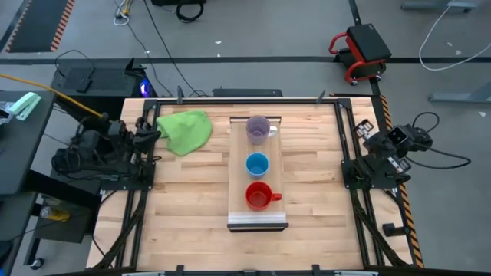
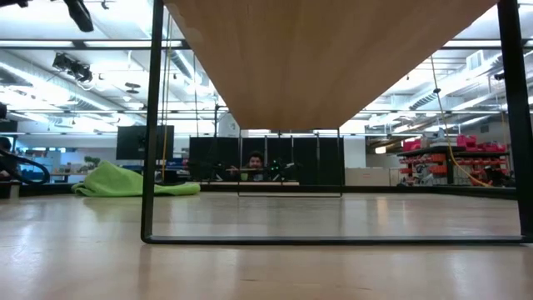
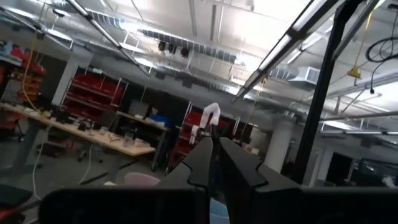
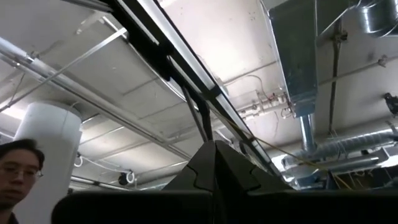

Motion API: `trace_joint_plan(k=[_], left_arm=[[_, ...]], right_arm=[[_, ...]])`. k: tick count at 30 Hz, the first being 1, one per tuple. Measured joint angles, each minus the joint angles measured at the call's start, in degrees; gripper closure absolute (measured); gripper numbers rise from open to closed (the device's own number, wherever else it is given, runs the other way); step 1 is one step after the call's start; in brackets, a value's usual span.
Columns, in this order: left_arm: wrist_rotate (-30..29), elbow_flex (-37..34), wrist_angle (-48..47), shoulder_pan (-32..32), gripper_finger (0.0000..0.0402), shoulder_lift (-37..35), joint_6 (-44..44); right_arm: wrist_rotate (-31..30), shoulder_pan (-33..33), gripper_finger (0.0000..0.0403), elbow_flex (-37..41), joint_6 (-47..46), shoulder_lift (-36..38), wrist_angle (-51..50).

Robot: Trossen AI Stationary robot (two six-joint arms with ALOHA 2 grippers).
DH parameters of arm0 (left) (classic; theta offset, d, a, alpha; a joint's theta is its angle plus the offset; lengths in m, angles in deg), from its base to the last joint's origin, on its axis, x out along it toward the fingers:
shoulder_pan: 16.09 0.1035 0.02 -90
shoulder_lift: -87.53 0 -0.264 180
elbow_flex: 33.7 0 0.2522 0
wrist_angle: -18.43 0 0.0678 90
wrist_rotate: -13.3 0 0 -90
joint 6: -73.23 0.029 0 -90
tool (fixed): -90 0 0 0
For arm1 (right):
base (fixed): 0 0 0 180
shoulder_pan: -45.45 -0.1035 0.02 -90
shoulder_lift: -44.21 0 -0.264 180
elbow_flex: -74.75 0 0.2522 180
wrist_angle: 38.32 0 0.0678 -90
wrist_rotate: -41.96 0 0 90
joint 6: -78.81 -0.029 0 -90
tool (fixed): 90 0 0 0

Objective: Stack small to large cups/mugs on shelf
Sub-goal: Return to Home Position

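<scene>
Purple mug [image 1: 258, 128] — blue cup [image 1: 257, 164] — red mug [image 1: 258, 196]

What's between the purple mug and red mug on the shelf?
One small blue handleless cup, apart from both the translucent purple mug and the red handled mug; the high view shows it.
</scene>
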State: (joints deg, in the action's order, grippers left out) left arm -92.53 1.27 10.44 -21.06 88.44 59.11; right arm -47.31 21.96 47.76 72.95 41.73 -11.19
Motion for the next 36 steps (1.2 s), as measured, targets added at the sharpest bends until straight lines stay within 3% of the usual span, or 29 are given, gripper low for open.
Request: trace_joint_plan(k=[10,23,30,36], left_arm=[[0.33,-4.72,-1.07,0.0,0.0377,-0.64,-4.72],[0.27,-13.19,0.95,0.0,0.0372,-0.64,-11.6],[0.28,-15.57,0.84,0.0,0.0378,-0.62,-11.05],[0.27,-19.09,0.06,0.0,0.0367,-0.59,-11.15]], right_arm=[[-2.36,0.02,0.0387,10.45,-2.53,0.01,10.94],[-3.92,0.13,0.0387,12.84,-7.79,0.0,6.14],[-4.59,0.13,0.0387,12.82,-7.26,-0.02,-9.07],[-9.41,0.13,0.0387,12.82,-4.93,-0.02,-20.11]])
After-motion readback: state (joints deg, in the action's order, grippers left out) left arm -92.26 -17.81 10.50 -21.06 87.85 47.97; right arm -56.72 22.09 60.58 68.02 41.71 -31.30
